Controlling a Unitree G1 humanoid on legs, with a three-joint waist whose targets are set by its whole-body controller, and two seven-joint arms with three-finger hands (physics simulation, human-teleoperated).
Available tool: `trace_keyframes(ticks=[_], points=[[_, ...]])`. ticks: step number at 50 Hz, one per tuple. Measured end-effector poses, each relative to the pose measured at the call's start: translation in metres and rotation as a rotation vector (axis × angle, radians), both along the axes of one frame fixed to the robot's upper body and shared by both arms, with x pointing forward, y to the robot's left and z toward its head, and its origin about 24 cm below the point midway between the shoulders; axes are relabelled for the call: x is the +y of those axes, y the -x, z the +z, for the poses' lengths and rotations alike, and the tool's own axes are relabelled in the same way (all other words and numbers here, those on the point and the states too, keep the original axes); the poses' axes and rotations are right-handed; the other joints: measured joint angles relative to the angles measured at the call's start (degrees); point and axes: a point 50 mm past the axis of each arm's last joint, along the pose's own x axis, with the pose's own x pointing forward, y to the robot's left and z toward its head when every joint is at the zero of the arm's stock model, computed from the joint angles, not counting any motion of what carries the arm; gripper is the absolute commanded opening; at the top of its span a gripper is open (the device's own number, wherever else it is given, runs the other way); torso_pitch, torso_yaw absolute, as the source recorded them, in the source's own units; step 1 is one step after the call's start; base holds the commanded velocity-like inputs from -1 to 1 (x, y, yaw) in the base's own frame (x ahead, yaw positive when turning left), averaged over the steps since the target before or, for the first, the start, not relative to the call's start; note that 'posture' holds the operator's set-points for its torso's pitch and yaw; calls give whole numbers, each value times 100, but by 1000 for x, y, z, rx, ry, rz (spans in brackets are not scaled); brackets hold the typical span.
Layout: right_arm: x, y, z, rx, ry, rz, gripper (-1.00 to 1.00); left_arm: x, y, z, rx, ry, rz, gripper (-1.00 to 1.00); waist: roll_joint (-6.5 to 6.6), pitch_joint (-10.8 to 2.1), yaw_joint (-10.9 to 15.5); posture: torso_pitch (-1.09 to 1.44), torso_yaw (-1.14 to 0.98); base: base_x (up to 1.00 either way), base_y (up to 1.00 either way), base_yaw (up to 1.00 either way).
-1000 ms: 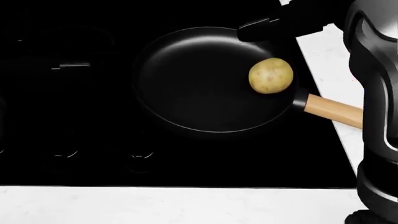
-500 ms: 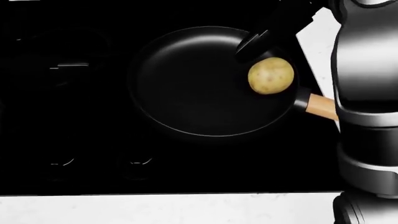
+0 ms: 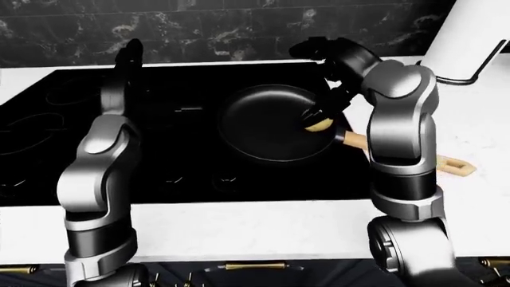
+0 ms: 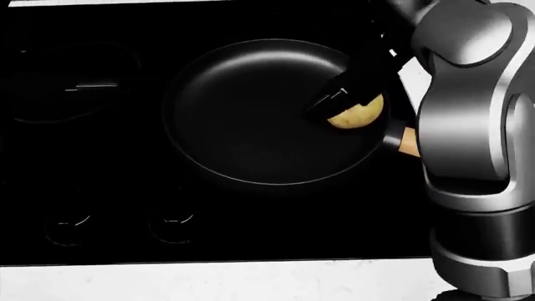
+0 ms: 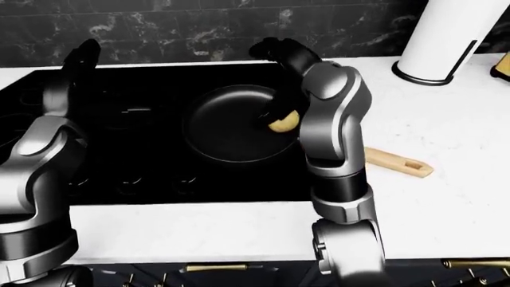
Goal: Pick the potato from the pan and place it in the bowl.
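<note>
I must lower my right hand [image 4: 339, 100] slowly and close the fingers only when they stand on both sides of the potato [image 4: 359, 113], so it does not roll away. The potato lies in the pan [image 4: 251, 119], at its rim on the side of the wooden handle [image 5: 394, 162], toward the counter's right edge. My dark fingers cover its upper left part; whether they are closed I cannot tell. My left hand [image 3: 127, 54] hangs over the stove's far edge, holding nothing.

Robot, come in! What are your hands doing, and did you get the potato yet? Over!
Right hand down on the potato in the pan, grip unconfirmed. Left hand raised over the stove, idle. No bowl in view.
</note>
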Motion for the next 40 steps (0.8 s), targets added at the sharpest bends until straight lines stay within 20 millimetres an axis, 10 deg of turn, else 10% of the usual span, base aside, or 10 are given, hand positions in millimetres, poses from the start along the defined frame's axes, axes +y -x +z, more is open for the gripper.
trace_keyframes(ticks=[40], points=[[-2, -19, -34, -5, 183, -4, 70, 3, 1, -1, 1, 5, 5, 100, -2, -41, 9, 0, 0, 0, 0, 0]])
